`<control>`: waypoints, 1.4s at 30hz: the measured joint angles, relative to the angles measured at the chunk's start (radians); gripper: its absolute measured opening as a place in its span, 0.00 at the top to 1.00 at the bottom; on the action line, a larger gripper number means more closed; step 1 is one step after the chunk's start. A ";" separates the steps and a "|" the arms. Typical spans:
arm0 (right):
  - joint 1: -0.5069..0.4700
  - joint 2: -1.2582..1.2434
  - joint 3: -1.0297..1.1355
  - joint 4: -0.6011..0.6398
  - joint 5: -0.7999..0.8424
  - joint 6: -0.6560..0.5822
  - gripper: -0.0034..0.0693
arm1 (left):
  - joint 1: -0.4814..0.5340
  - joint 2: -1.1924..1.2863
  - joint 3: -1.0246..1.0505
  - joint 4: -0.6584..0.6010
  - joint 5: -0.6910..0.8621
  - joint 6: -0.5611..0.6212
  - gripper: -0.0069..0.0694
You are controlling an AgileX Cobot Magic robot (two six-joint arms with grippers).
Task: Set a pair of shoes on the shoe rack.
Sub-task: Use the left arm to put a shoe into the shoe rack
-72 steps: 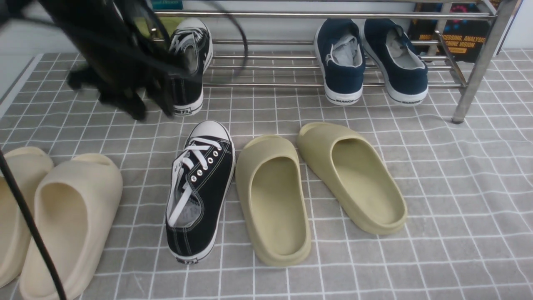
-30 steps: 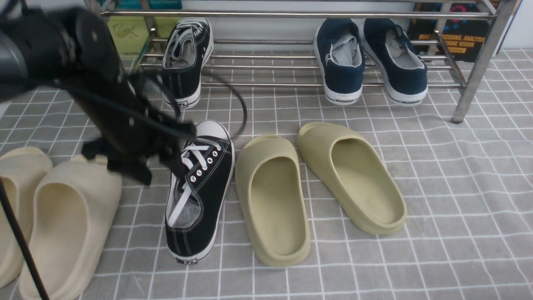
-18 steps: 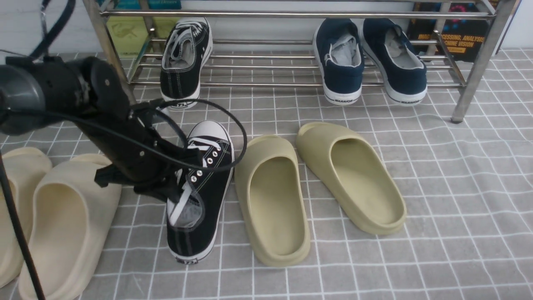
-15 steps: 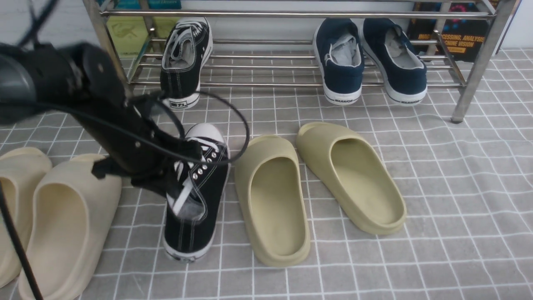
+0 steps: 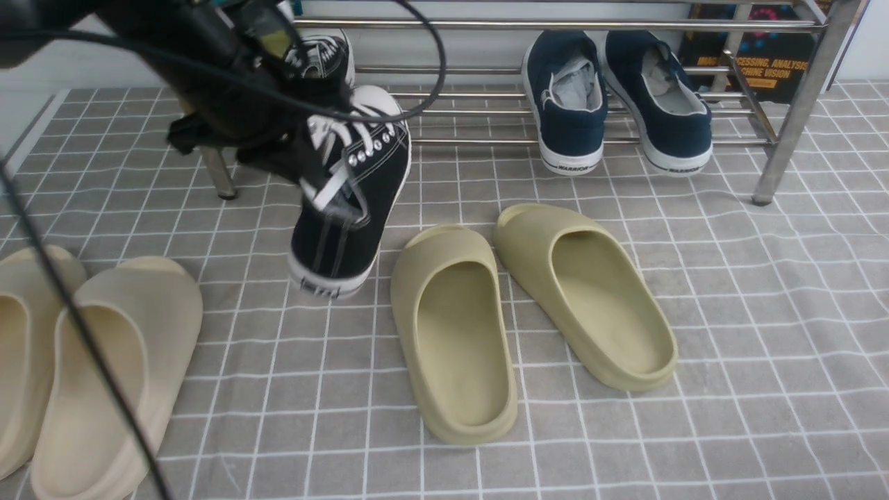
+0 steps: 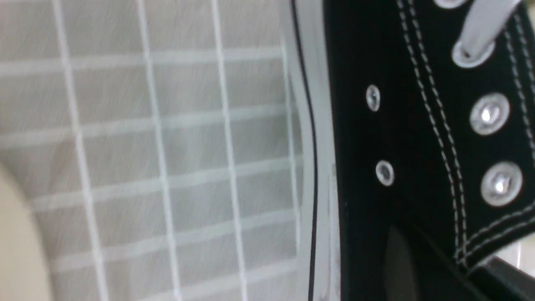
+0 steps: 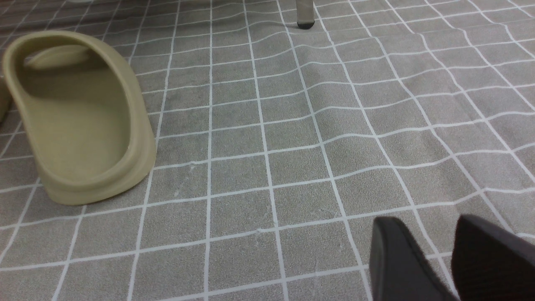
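In the front view my left gripper (image 5: 305, 170) is shut on the side wall of a black canvas sneaker (image 5: 354, 201) and holds it in the air. Its white toe points at the shoe rack (image 5: 555, 26) and its heel hangs low. The left wrist view shows that sneaker's black side (image 6: 376, 138) with the left gripper (image 6: 447, 271) pinching the collar. The pair's other shoe (image 5: 326, 59) rests on the rack's lower bars, partly hidden behind my arm. My right gripper (image 7: 434, 225) hovers over the floor cloth with its fingers partly apart and nothing between them.
Two navy slip-on sneakers (image 5: 615, 104) stand on the rack's right half. Two olive slides (image 5: 528, 312) lie on the checked cloth in the middle, one also in the right wrist view (image 7: 79, 117). Cream slides (image 5: 90, 375) lie at the left. A rack leg (image 5: 799, 111) stands at the right.
My left gripper came down beside the sneaker on the floor, closed on its side, and has lifted it up and forward toward the rack.
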 joint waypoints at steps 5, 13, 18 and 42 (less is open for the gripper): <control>0.000 0.000 0.000 0.000 0.000 0.000 0.62 | 0.000 0.154 -0.184 -0.017 -0.073 -0.034 0.93; 0.000 0.000 0.000 0.000 0.000 0.000 0.62 | 0.000 0.353 -0.412 -0.040 -0.212 -0.070 0.93; 0.000 0.000 0.000 0.000 0.000 0.000 0.62 | 0.000 0.412 -0.429 -0.038 -0.326 -0.070 0.93; 0.000 0.000 0.000 0.000 0.000 0.002 0.62 | 0.000 0.202 -0.439 -0.013 0.075 0.024 0.93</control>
